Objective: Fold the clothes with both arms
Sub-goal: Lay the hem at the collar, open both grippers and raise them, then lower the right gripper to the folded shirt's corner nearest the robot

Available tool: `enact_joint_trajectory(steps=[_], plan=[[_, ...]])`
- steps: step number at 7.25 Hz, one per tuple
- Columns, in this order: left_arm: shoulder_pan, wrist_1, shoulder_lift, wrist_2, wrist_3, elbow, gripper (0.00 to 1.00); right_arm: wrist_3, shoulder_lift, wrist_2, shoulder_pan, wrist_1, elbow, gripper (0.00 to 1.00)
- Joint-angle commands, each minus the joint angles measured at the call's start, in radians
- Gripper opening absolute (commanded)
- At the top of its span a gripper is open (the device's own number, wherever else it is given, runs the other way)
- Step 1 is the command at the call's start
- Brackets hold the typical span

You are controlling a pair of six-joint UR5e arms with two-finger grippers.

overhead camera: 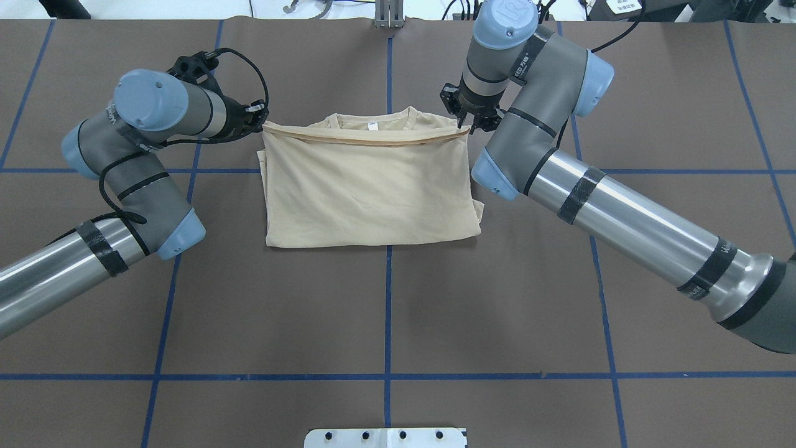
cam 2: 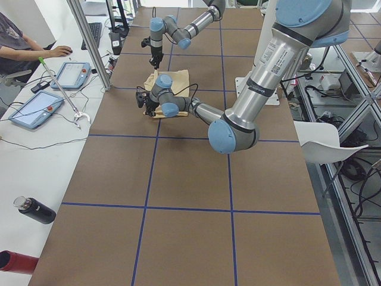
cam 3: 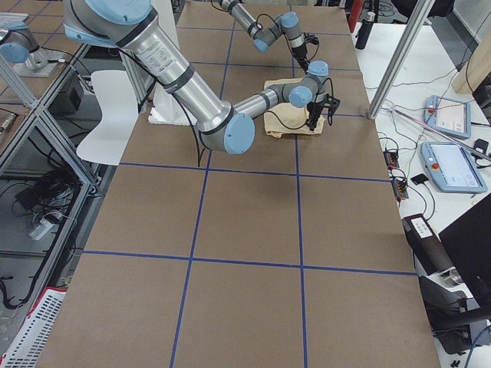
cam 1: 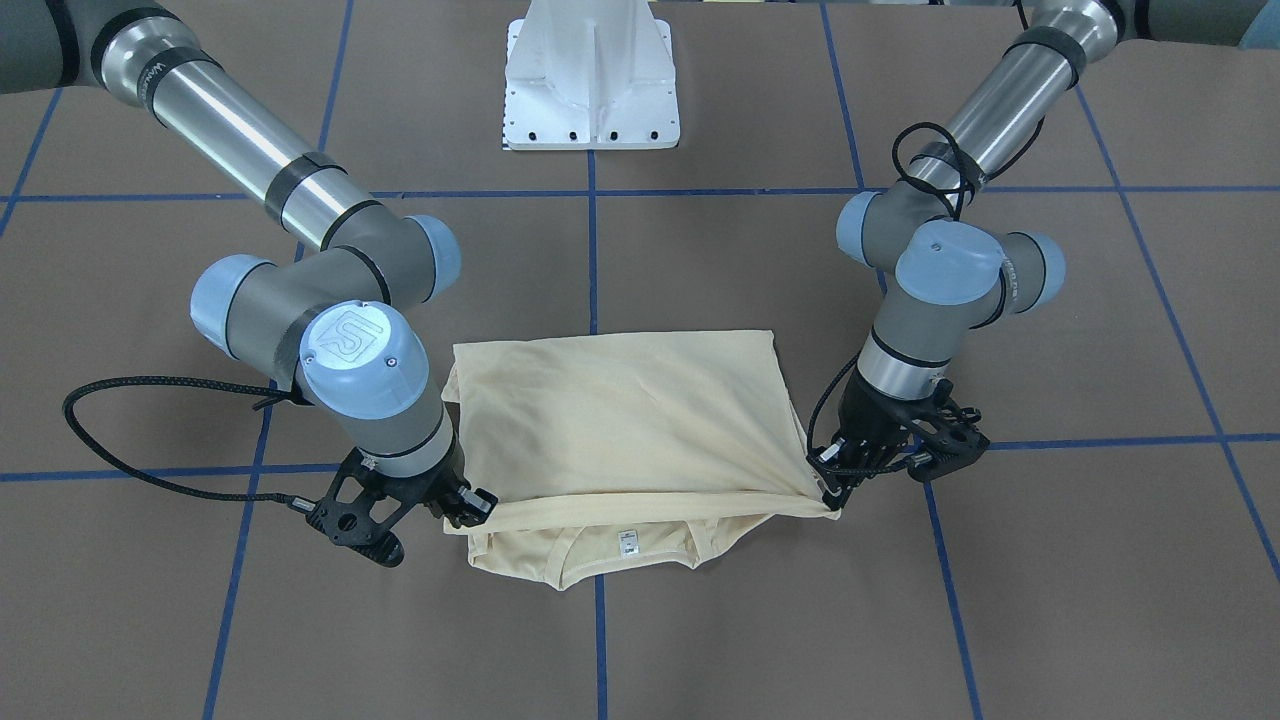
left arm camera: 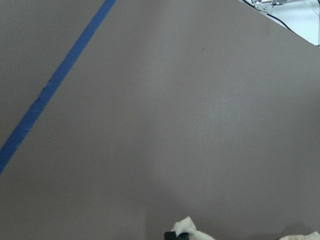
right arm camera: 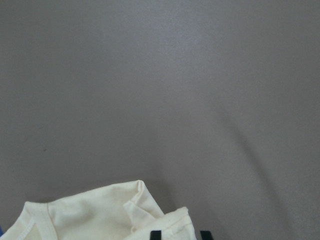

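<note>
Left end effector (overhead camera: 260, 122) and right end effector (overhead camera: 467, 122) each clamped a hem corner of the shirt (overhead camera: 367, 193), folded in half on the tabletop (overhead camera: 385, 298). Risk: uneven release would likely skew the fold.

1. The left arm (overhead camera: 43, 270) reaches in from the left of the shirt (overhead camera: 367, 186), bent sharply, its last section slanting steeply down
2. The left gripper (overhead camera: 260, 122) pinches the left corner of the shirt's taut top edge, by the collar
3. The right arm (overhead camera: 622, 218) reaches in from the shirt's right, its last section pointing steeply down
4. The right gripper (overhead camera: 465, 123) is opening around the right corner of that same edge
</note>
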Motion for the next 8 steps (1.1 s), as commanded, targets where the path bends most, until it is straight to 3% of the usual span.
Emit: enact_joint_trajectory(steps=[1,4,5,6,7,8], plan=[[-0.009,-0.007,-0.001,-0.001,0.0,-0.002,0.25,0.011,0.022,-0.001,0.007,0.001,-0.001,0.63],[-0.089,-0.032,0.005,-0.064,0.057,-0.049,0.29,0.13,0.002,0.023,0.03,0.003,0.085,0.64],[-0.097,-0.031,0.01,-0.082,0.055,-0.083,0.29,0.255,-0.097,-0.002,-0.011,0.004,0.211,0.66],[-0.095,-0.029,0.019,-0.082,0.057,-0.087,0.3,0.354,-0.21,-0.101,-0.078,0.01,0.386,0.68],[-0.094,-0.034,0.023,-0.082,0.058,-0.087,0.3,0.446,-0.319,-0.263,-0.182,0.012,0.523,0.67],[-0.094,-0.031,0.025,-0.082,0.058,-0.087,0.3,0.506,-0.326,-0.355,-0.235,0.012,0.542,0.67]])
